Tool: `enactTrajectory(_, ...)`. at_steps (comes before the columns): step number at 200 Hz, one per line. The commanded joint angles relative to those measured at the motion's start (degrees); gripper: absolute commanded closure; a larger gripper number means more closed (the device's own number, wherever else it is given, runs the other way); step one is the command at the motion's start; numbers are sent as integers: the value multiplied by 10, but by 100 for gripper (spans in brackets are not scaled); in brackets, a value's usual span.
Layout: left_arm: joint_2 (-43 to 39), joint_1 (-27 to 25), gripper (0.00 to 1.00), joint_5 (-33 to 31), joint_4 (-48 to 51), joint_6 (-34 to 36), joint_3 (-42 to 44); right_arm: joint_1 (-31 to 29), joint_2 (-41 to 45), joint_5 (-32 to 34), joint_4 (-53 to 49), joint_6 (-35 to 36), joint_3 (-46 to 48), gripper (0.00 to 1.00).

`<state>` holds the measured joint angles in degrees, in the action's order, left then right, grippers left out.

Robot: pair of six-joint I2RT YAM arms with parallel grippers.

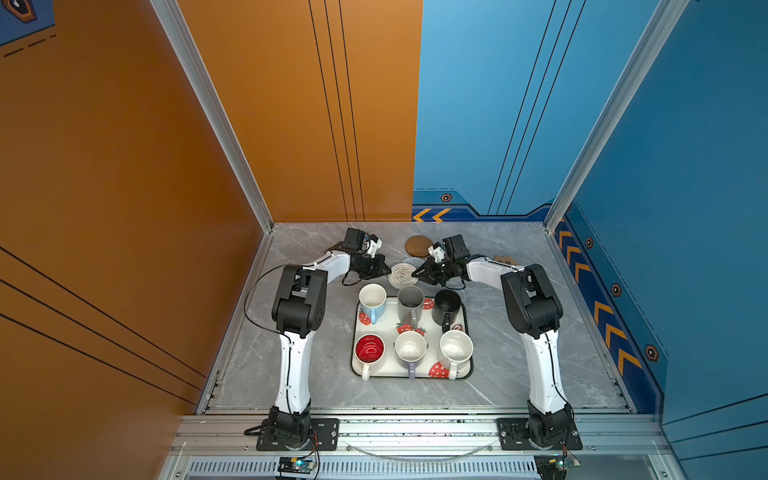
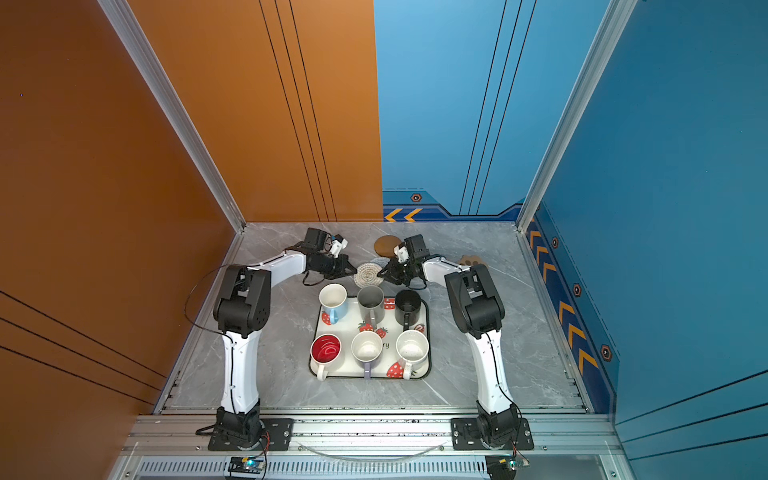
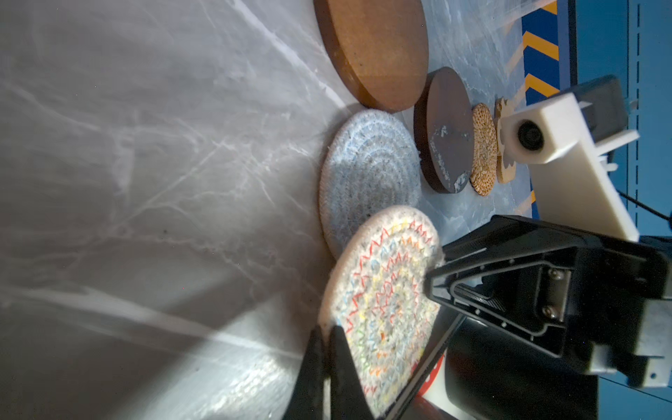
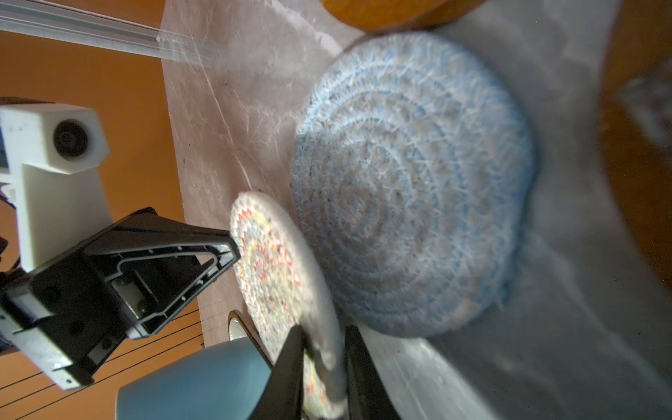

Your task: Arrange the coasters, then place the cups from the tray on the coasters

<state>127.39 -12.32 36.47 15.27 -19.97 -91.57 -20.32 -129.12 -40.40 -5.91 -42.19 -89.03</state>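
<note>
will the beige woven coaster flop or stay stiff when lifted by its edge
Probably fairly stiff: the beige woven coaster, pinched at opposite rims by the left fingers and right fingers, shows a near-flat disc shape. Its fuzzy coiled rope likely resists slipping, and it looks light.

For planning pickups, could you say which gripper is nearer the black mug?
Right: the right gripper is just beyond the black mug; the left gripper sits beyond the light blue mug.

- Six mugs (image 1: pixel 372 297) stand upright on the strawberry tray (image 1: pixel 390 322).
- Beige woven coaster (image 1: pixel 402 274) is tilted just behind the tray, overlapping the grey woven coaster (image 1: pixel 412 262).
- Wooden disc (image 1: pixel 419 245) lies flat, farther behind the tray.
</note>
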Motion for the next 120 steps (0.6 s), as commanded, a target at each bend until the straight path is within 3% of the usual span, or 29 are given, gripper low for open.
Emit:
enactTrajectory(1,-25,21,100,-16,-10,-6,10,4,29,-6,-2,-5,11,75)
enactTrajectory(43,-24,37,100,-24,-14,-10,10,10,49,-5,-1,-8,12,70)
enactTrajectory(120,-11,90,100,-30,-25,-31,5,25,86,-2,-1,-12,19,69)
